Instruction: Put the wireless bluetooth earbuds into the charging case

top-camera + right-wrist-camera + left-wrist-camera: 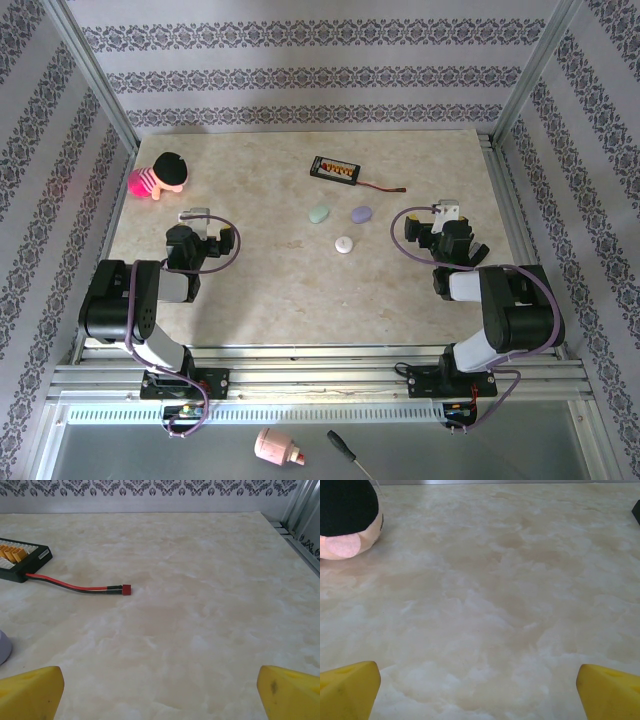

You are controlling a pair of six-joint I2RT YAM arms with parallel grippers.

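Sitting low over the marble-look table [280, 300], the left gripper [480, 695] is spread wide. Its yellow fingertips [347, 690] are at opposite lower corners of the left wrist view, with only bare tabletop between them. In the top view it is on the left side of the table, near and right of a doll [160, 176] with black hair and a pink body. The right gripper [160, 695] is also spread wide and empty, on the right side of the table. Far and left of it lies a black board [17, 560] with orange connectors. A red wire [75, 586] trails right from the board, its end lying loose on the table. A pale rounded piece [2, 647] is cut off at the left edge of the right wrist view; cannot tell which one. Mid-table, between the two grippers and well apart from both, a mint-green and a lavender rounded piece lie side by side, not touching. A whitish round piece lies nearer, between those two. All three are on the near side of the board and too small for detail.
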